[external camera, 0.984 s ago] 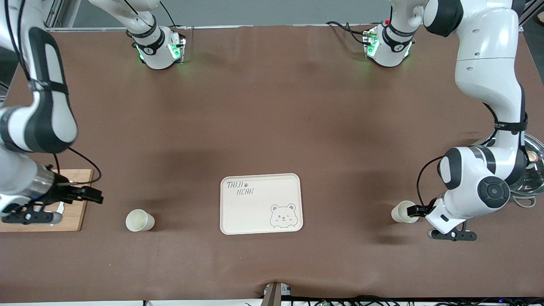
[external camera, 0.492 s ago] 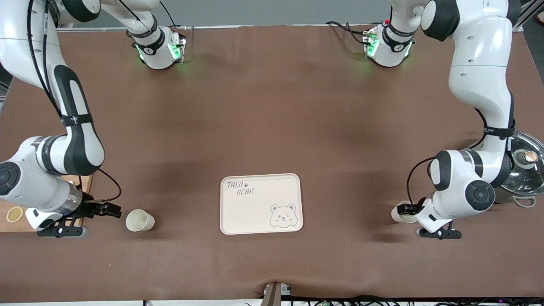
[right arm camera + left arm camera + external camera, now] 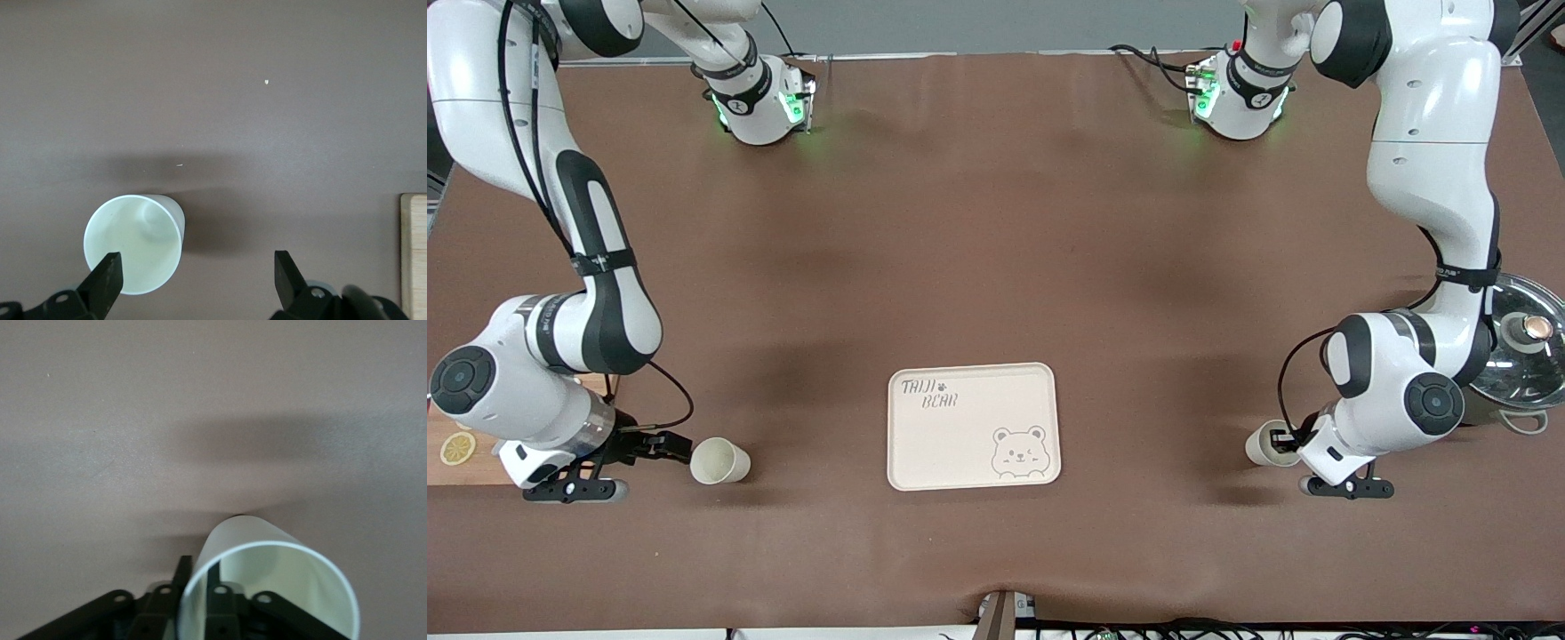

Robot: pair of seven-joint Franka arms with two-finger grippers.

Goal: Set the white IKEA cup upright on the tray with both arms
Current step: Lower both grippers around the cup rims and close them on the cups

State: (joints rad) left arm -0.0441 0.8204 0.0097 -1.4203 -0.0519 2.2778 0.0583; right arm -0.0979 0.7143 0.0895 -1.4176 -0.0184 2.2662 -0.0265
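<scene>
You have 2 white cups standing upright on the brown table (image 3: 996,222), 1 at each end, with the tray (image 3: 973,427) sitting between them, well apart from both. The left gripper (image 3: 1282,439) has its fingers closing on the rim of the cup at its end (image 3: 1261,444), 1 finger inside the mouth. The right gripper (image 3: 676,444) stands wide open just beside the other cup (image 3: 719,460), not touching. A cutting board (image 3: 458,449) and a pot lid (image 3: 1522,356) hug the table ends.
</scene>
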